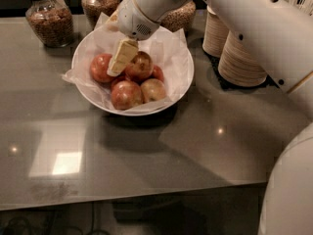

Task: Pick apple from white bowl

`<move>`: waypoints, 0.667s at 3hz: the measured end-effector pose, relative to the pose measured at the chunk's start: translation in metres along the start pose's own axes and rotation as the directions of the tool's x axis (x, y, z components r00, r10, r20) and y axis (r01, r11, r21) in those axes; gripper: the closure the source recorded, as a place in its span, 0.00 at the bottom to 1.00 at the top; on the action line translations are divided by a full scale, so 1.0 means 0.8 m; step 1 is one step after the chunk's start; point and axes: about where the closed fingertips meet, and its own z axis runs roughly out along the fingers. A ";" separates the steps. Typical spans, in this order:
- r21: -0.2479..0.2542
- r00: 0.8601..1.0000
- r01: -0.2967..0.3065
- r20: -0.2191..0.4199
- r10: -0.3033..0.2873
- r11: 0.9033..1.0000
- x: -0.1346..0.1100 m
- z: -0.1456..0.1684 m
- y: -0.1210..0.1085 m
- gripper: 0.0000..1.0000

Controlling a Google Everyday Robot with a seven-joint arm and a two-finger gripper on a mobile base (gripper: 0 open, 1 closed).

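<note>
The white bowl, lined with crinkled white paper, stands on the grey table at the back centre. It holds several red-yellow apples. My gripper reaches down into the bowl from the upper right. One cream finger hovers over the gap between the left apple and the topmost apple; the other finger is partly visible left of the wrist, by the bowl's back rim. The gripper is open near the topmost apple, which sits slightly above the rest. Other apples lie at the left and front.
Glass jars of nuts stand behind the bowl at the back left. Tall stacks of tan disposable bowls stand right of the bowl. My white arm crosses the upper right. The table's front edge is near.
</note>
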 end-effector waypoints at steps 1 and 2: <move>-0.030 1.000 0.008 0.003 -0.008 1.000 -0.001 0.016 0.001 0.24; -0.066 1.000 0.003 -0.005 -0.004 0.998 0.005 0.031 0.010 0.24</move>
